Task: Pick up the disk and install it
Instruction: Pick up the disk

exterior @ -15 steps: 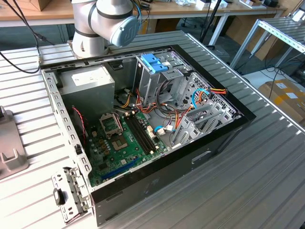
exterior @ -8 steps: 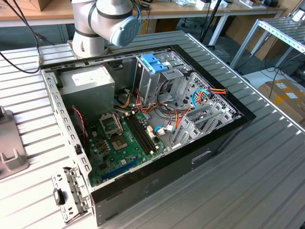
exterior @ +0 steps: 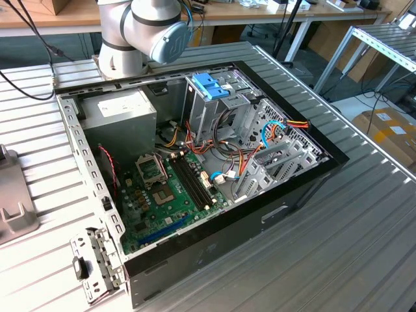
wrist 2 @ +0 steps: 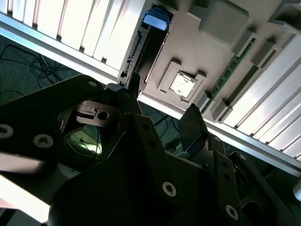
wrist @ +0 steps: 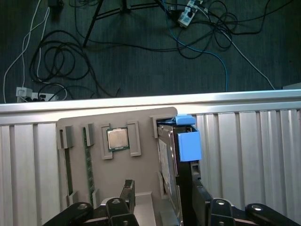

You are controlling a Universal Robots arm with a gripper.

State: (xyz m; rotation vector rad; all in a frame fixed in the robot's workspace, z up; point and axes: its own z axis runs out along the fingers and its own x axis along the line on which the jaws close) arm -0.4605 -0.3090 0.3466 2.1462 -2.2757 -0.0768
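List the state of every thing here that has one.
gripper, open, holding nothing
disk, standing on edge in the tray, ungripped
processor, lying flat in a tray pocket
computer case, lying on its side, open
drive cage, upright inside the case

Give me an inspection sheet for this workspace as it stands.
Surface: ribbed metal table carrying an open computer case.
Job's things: disk standing on edge in a grey parts tray.
Clutter: processor chip in the tray.
Grippers: gripper, fingers apart, above the disk and tray.
Cables: coloured wiring inside the case; leads on the floor.
Surroundings: cardboard boxes, workbench.
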